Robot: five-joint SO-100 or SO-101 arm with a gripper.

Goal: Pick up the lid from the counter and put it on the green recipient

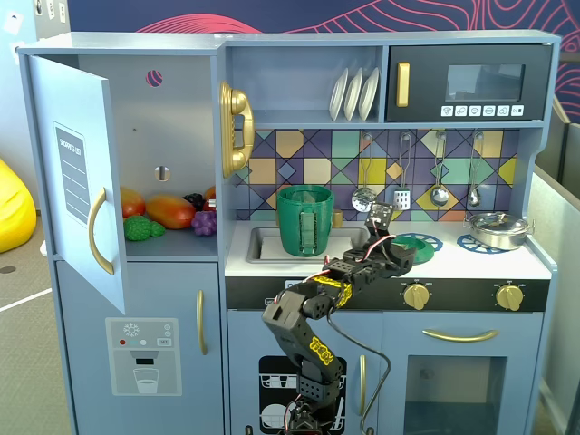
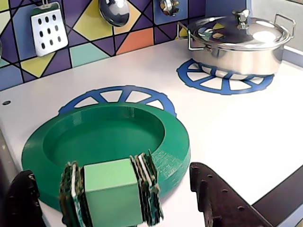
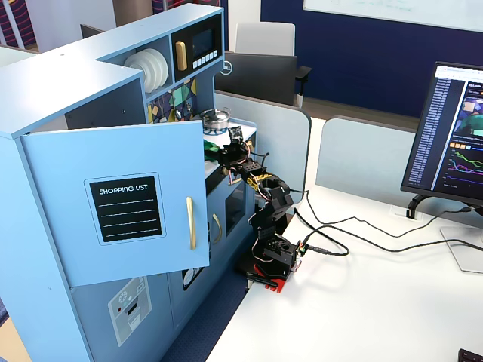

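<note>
The green lid [image 2: 106, 135] lies flat on the white counter over the left blue burner ring, its recessed face up. It also shows in a fixed view [image 1: 422, 243]. A light-green block [image 2: 113, 194] with ribbed sides stands at the lid's near edge. My gripper [image 2: 111, 172] is open. Its two dark fingers [image 2: 222, 198] stand left and right of the block, clear of it. The tall dark-green pot [image 1: 305, 220] stands in the sink, left of the gripper [image 1: 391, 239] in that fixed view, with its strap handle facing front.
A shiny silver pot with its lid [image 2: 239, 40] sits on the right burner ring [image 2: 222, 80]. Utensils [image 2: 47, 26] hang on the tiled back wall. The fridge door [image 1: 77, 172] at the left stands open with toy food inside. Plates [image 1: 353, 93] stand on the upper shelf.
</note>
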